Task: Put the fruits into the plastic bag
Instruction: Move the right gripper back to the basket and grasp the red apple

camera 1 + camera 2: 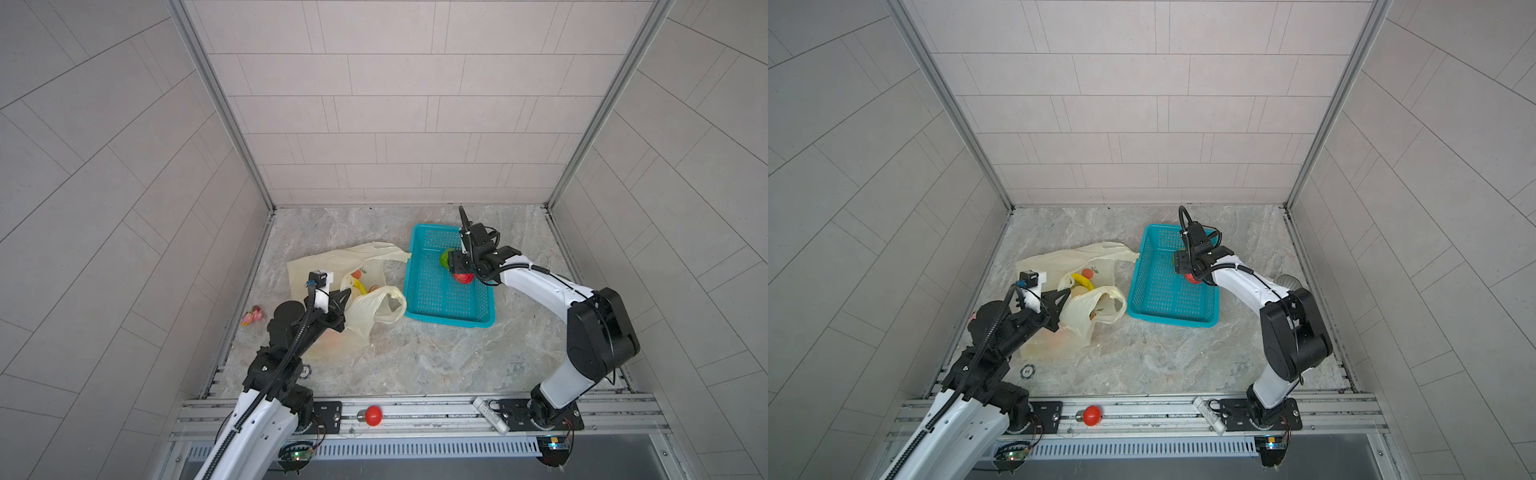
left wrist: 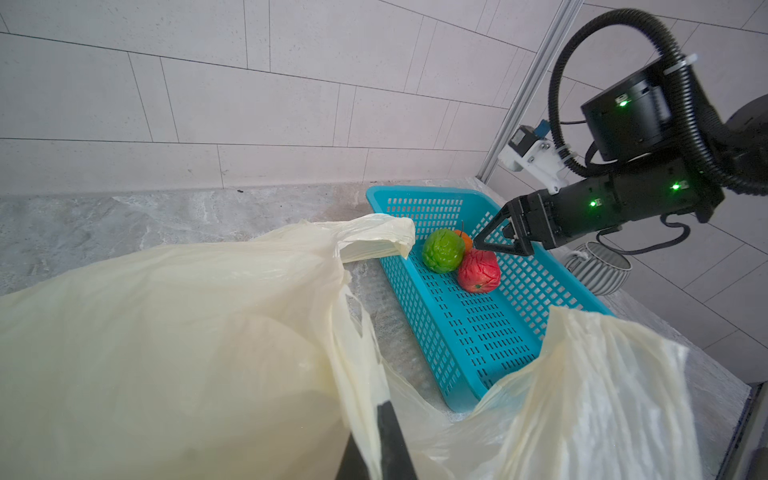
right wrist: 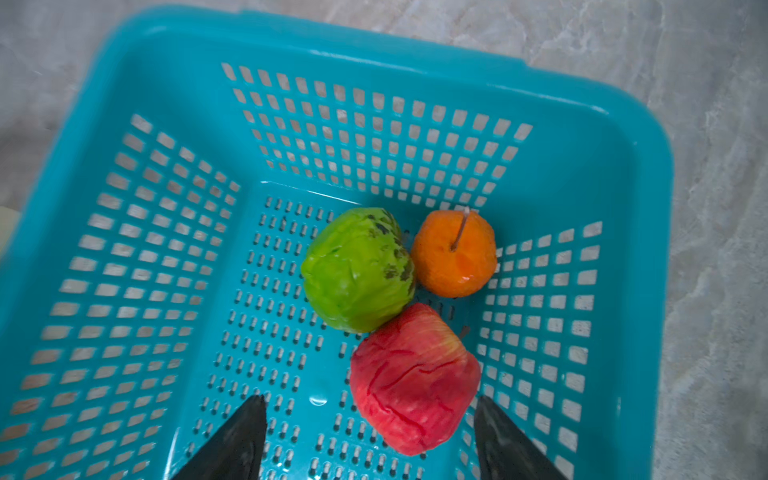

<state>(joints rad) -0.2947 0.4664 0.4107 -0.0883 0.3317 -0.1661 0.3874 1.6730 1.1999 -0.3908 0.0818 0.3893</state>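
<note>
The cream plastic bag (image 1: 328, 266) lies crumpled left of centre in both top views, its mouth facing the teal basket (image 1: 451, 319). My left gripper (image 2: 384, 444) is shut on the plastic bag's rim film (image 2: 357, 332) and holds it up. A yellow banana (image 1: 1082, 280) and a beige round fruit (image 1: 1077, 291) show inside the mouth. In the basket's far end lie a green fruit (image 3: 357, 270), an orange fruit (image 3: 455, 253) and a red fruit (image 3: 413, 378), touching each other. My right gripper (image 3: 370, 405) hangs open just above the red one, holding nothing.
Basket walls (image 3: 374, 45) enclose the right gripper on three sides. A striped bowl (image 2: 598, 270) stands right of the basket. A pink toy (image 1: 252, 315) lies by the left wall. A red dome button (image 1: 373, 414) and a white cylinder (image 1: 490, 414) sit on the front rail.
</note>
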